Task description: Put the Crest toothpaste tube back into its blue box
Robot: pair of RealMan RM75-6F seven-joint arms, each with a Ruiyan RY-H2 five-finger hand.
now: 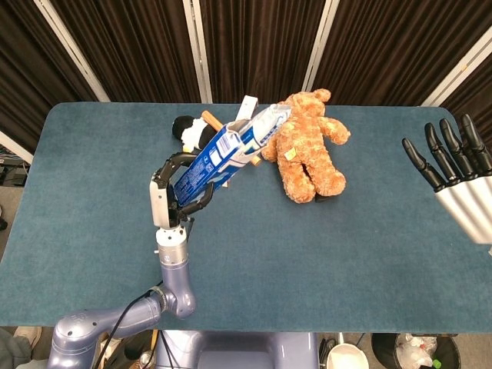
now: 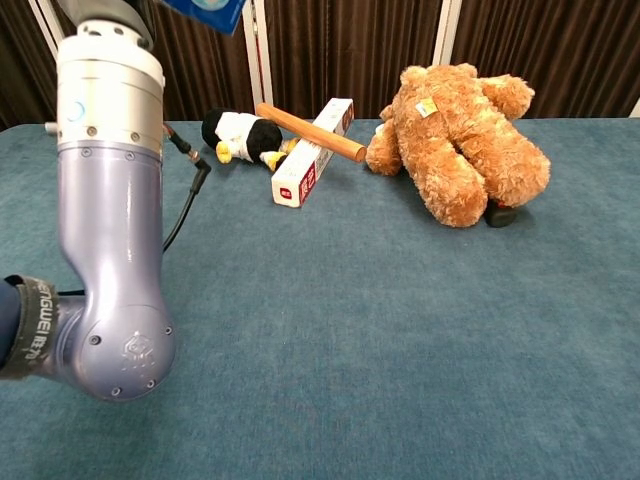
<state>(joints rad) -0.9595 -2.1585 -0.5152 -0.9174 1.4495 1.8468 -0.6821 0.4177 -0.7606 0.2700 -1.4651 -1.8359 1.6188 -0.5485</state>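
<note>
**What you can't see from here**

In your chest view the blue box [image 2: 208,12] is cut by the top edge, only a corner showing. The right hand [image 1: 453,157] runs off the head view's right edge. Something dark [image 2: 500,215] is mostly hidden under the teddy bear [image 2: 460,135].

bare table front [image 2: 400,350], teddy bear [image 2: 460,150], penguin toy [image 2: 240,135] crowd back

Brown teddy bear [image 2: 462,140], toy penguin [image 2: 240,134], wooden stick [image 2: 310,132] across white carton [image 2: 312,153].
</note>
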